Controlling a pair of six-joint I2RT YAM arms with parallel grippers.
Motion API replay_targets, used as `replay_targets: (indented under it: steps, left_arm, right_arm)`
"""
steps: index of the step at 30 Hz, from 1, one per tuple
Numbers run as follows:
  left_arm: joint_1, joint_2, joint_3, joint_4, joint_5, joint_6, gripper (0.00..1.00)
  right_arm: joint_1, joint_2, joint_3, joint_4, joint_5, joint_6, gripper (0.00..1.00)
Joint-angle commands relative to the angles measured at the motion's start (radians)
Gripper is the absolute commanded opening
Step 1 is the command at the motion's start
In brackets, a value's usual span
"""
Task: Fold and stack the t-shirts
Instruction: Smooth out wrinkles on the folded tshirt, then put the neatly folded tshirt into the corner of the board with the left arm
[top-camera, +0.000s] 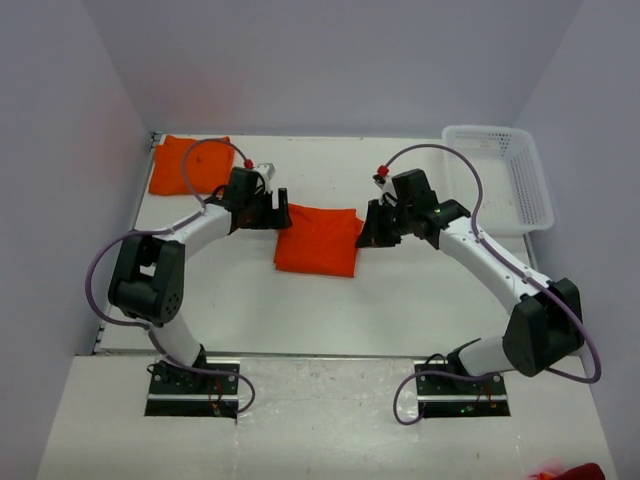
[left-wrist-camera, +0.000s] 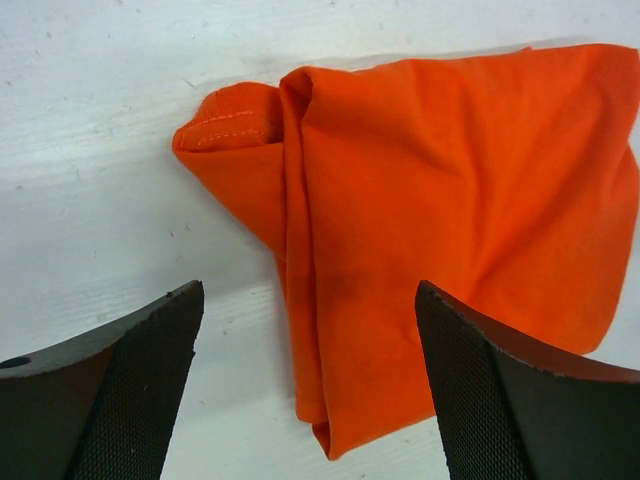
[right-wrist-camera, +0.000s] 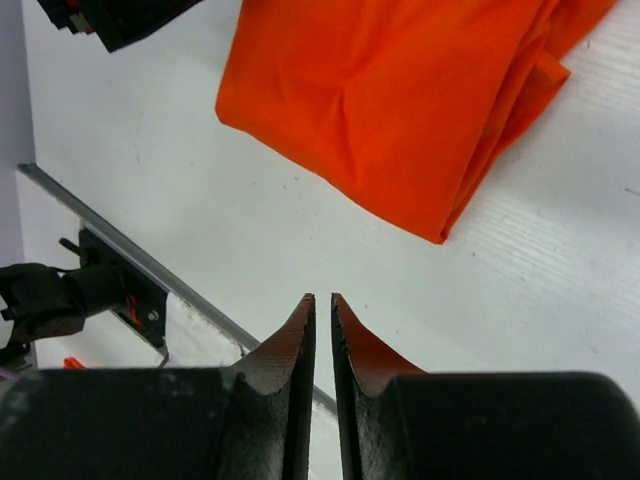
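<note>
The folded bright orange cotton t-shirt lies flat in the middle of the white counter, between the two arms. A second orange t-shirt lies at the back left corner, well apart from it, and the white plastic lattice basket stands at the back right.

The fold looks done, so the step in hand seems to be carrying this shirt to the stack. To do it well, each arm should pinch through every layer at its own end of the bundle, including the stitched sleeve hem that pokes out on the left side. Both should then lift level and together so the fold does not fall open, and lay it square on the corner shirt.

The left fingers stand wide apart and empty, hovering low just beside the shirt's left edge, with the arm reaching forward and bent inward. The right fingers are nearly together, only a thin slit between them, gripping nothing. They sit just off the shirt's right edge, angled down at the counter.
</note>
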Motion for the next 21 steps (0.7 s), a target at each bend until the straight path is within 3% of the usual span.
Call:
replay_targets:
  steps: [1, 7, 17, 21]
  left_arm:
    - [0.032, 0.038, 0.042, -0.026, 0.024, 0.059, 0.87]
    - [0.084, 0.099, 0.076, -0.059, 0.074, 0.106, 0.88]
    - [0.158, 0.145, 0.031, 0.036, 0.382, 0.086, 0.87]
    - [0.157, 0.168, 0.021, 0.048, 0.412, 0.072, 0.86]
  right_arm:
    - [0.000, -0.053, -0.035, 0.015, 0.047, -0.021, 0.11]
    - [0.000, -0.064, -0.080, 0.009, 0.067, -0.046, 0.11]
    - [-0.002, -0.068, -0.095, 0.032, 0.069, -0.038, 0.09]
    - [0.000, -0.067, -0.089, 0.032, 0.070, -0.035, 0.08]
